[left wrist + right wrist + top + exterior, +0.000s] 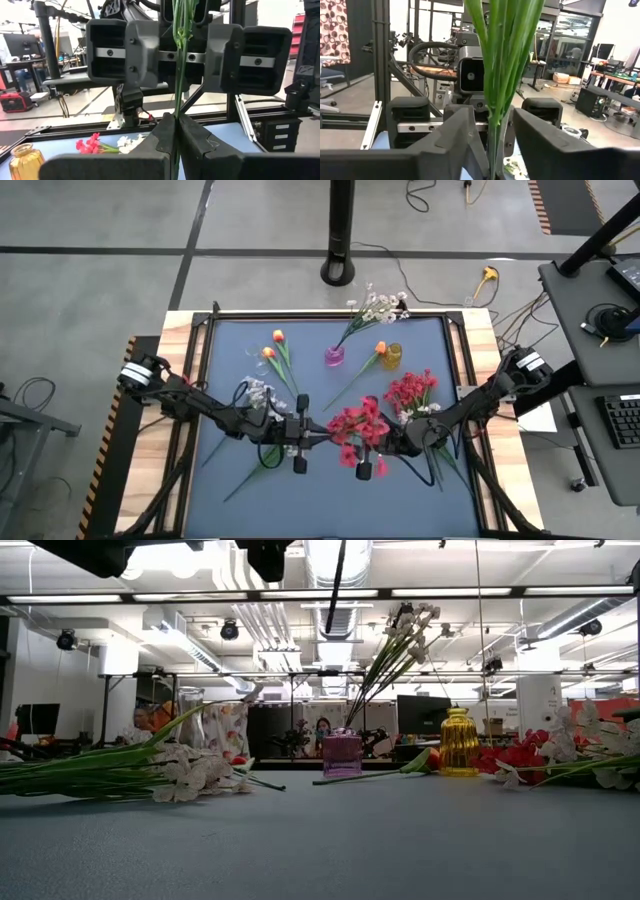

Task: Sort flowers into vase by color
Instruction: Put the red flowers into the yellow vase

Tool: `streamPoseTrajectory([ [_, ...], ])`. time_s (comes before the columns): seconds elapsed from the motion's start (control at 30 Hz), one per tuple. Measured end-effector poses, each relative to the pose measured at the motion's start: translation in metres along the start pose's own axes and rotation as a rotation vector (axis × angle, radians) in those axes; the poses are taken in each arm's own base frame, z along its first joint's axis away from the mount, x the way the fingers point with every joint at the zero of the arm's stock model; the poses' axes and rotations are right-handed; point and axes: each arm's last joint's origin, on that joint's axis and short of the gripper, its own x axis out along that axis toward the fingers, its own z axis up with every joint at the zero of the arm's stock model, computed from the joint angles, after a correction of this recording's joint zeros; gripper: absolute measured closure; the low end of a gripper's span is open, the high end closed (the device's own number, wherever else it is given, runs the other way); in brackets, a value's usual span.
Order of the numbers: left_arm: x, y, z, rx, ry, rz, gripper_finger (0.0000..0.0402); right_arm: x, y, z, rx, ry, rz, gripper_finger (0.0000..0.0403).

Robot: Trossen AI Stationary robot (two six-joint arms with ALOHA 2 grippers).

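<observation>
The left tool point(300, 432) and the right tool point(372, 442) face each other at the middle of the blue surface point(230, 345), toward its 6 o'clock edge, with a red blossom spray point(352, 425) between them.

The left wrist view shows the left tool's fingers point(161, 131) pressed together on a thin green stem point(178, 75).

The right wrist view shows the right tool's fingers point(455, 135) standing apart on either side of a leafy green stem point(502, 60); whether they grip it, I cannot tell.

Toward 12 o'clock a pink vase point(334, 356) holds a white spray point(378, 305) that overhangs the far edge. Just beside it stands a yellow vase point(391, 356) with an orange bud point(380, 348) lying against it.

Two more orange buds point(273, 344) lie at 11 o'clock. A white spray point(258, 393) lies near the left arm, and a second red spray point(410, 392) lies at 3 o'clock beside the right arm.

Open room remains along the 9 o'clock side and across the near strip at 6 o'clock.
</observation>
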Motion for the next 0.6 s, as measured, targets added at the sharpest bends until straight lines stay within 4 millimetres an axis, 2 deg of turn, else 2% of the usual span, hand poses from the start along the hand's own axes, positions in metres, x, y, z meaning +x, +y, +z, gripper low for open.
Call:
streamPoseTrajectory([
  [0.17,0.000,0.001,0.001,-0.019,-0.003,0.020,0.0399,0.000,0.000,0.000,0.001,-0.001,0.000,0.0326],
  [0.27,0.000,0.002,0.001,-0.037,-0.005,0.021,0.0380,-0.001,-0.001,0.002,0.004,-0.004,-0.002,0.0354],
  [0.43,-0.002,0.003,0.007,-0.082,-0.014,0.022,0.0324,-0.003,-0.003,0.008,0.016,-0.020,-0.004,0.0380],
  [0.6,-0.011,0.007,0.019,-0.078,0.055,0.019,0.0264,-0.008,-0.009,0.018,0.037,-0.021,-0.004,0.0388],
])
